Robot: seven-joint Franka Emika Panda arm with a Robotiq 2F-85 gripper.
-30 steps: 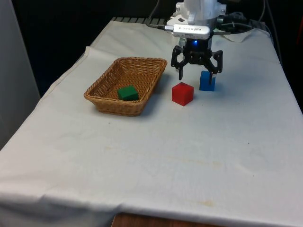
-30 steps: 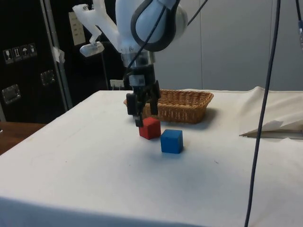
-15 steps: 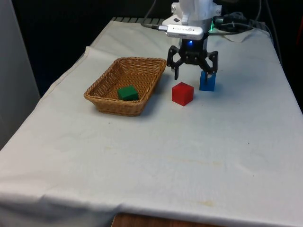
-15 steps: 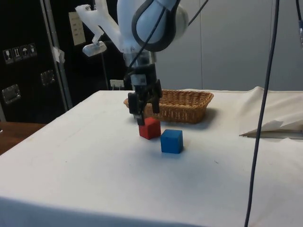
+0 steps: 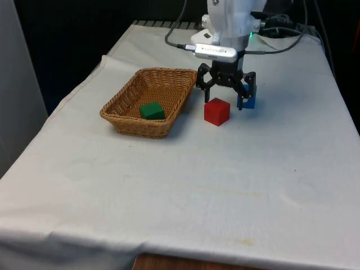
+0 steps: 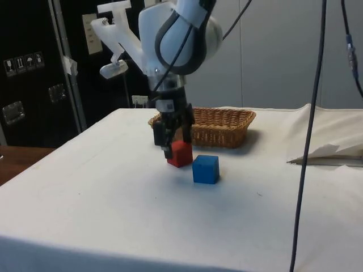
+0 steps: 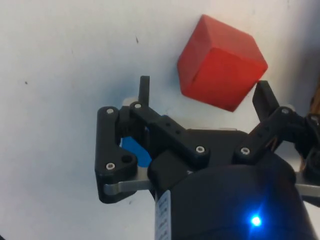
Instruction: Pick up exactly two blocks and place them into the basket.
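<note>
A red block (image 5: 216,111) stands on the white cloth just off the basket's right end in the front view. My gripper (image 5: 221,98) is open and low over the cloth, close behind the red block (image 7: 220,62), its fingers (image 7: 144,90) spread wider than the block and not touching it. A blue block (image 5: 248,98) stands beside the gripper, partly hidden by one finger. In the side view the gripper (image 6: 174,144) hangs at the red block (image 6: 181,153), with the blue block (image 6: 205,169) nearer the camera. The wicker basket (image 5: 126,99) holds a green block (image 5: 152,110).
The basket (image 6: 227,122) stands past the blocks in the side view. Cables (image 5: 278,39) lie on the cloth behind the arm. A fold of cloth (image 6: 329,148) rises at the side view's right. Open cloth spreads towards the table's near edge (image 5: 185,247).
The gripper has come down and shifted towards the red block, from above the two blocks to just over the cloth. It has stayed open, and the blocks have not moved.
</note>
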